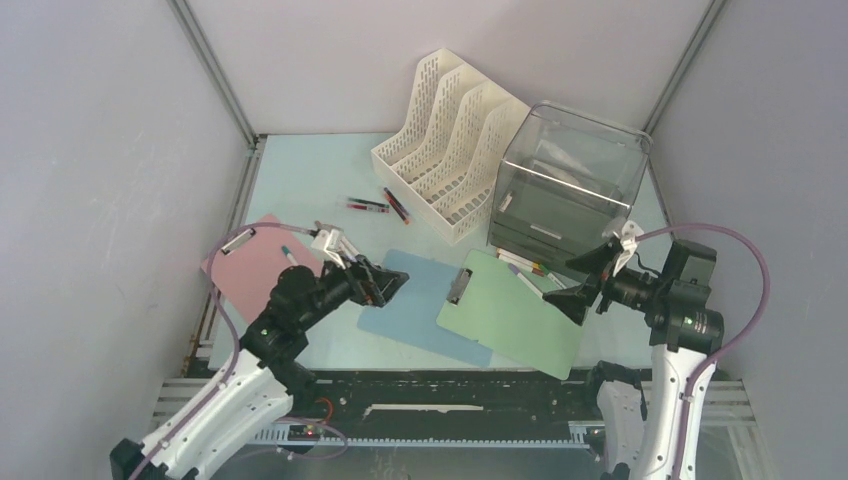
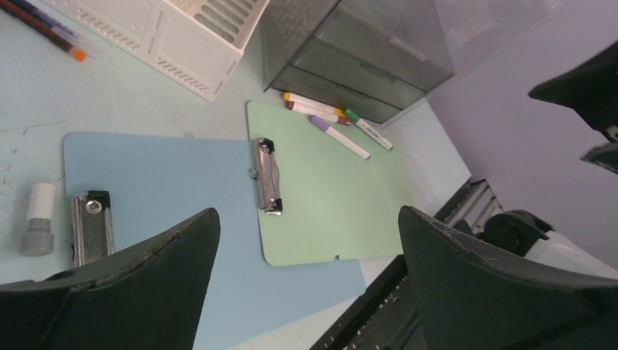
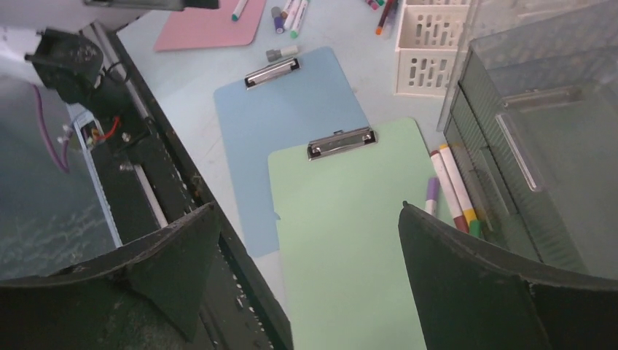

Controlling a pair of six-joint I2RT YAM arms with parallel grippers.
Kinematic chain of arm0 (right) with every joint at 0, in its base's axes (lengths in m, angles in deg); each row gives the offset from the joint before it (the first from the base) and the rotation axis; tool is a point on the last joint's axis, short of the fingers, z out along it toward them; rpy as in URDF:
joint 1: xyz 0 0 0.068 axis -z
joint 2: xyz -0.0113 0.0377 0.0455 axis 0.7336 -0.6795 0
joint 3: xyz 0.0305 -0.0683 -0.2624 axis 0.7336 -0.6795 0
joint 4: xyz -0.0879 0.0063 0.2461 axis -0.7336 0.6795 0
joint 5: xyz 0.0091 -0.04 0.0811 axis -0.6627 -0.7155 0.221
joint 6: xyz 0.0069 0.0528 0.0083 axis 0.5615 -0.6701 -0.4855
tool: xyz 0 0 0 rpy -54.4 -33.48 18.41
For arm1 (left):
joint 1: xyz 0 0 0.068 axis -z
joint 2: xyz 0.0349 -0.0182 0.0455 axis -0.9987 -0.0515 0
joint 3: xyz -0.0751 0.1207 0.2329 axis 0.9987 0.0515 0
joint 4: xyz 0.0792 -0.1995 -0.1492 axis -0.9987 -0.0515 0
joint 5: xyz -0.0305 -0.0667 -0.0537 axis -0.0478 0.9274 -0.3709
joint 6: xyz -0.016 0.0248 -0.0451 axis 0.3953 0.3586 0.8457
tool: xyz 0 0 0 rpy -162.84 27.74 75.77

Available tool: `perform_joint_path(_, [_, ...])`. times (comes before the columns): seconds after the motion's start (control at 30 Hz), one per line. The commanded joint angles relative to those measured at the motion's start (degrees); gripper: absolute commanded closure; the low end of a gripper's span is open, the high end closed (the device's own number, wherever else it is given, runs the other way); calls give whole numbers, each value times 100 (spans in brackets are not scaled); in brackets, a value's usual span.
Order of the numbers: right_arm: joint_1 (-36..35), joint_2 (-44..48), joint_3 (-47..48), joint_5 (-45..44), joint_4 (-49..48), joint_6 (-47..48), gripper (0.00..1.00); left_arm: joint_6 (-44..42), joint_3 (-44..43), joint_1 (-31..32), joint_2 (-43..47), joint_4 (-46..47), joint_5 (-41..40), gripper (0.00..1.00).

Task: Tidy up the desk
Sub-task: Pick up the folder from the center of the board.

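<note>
Nearest you, the left claw (image 1: 385, 283) and the right claw (image 1: 583, 280) both stand spread to their widest and hold nothing, poised above the large, smooth, pale mint-blue bench (image 1: 320, 180), which spans the whole work area. On it lie a flat blue plastic clipboard (image 1: 425, 305), a pale green clipboard (image 1: 520, 310) overlapping its right edge, a pink clipboard (image 1: 262, 265), loose marker pens (image 1: 528, 268), a white perforated file rack (image 1: 450, 140) and a smoky transparent drawer unit (image 1: 570, 180). Treat the bench as rigid, fixed and probably slick: you do not grip it. Flat boards will likely slide on it, so take each by its metal clip (image 3: 341, 142) or a raised edge.
</note>
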Motion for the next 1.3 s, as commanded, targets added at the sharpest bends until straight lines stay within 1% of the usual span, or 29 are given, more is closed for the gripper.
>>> perform_joint_path(0.0, [340, -168, -108, 934, 1122, 2147, 0, -301, -77, 500, -694, 837, -1057, 0])
perform_joint_path(0.1, [596, -286, -348, 1065, 1194, 2552, 0, -689, -261, 976, -1236, 797, -1818, 0])
perform_joint_path(0.17, [633, -353, -369, 900, 1145, 2559, 0, -926, -405, 1193, -1507, 701, -2176, 0])
perform_joint_path(0.23, [639, -418, -374, 780, 1050, 2481, 0, -1067, -491, 1303, -1736, 685, -2357, 0])
perform_joint_path(0.53, [630, -679, -457, 357, 1065, 2694, 0, -867, -484, 1410, -2708, 1368, -2404, 1])
perform_joint_path(0.7, [637, -781, -465, 112, 964, 2624, 0, -851, -546, 1423, -3051, 1459, -2326, 1])
perform_joint_path(0.93, [843, -925, -552, 67, 893, 2647, 0, -947, -857, 1423, -3349, 978, -2501, 0])
perform_joint_path(1.1, [1264, -942, -594, 234, 998, 2840, 0, -760, -966, 1419, -3496, 731, -2583, 0])
perform_joint_path(1.27, [1687, -897, -752, 417, 874, 2854, 0, -959, -1109, 1419, -3483, 492, -2552, 0])
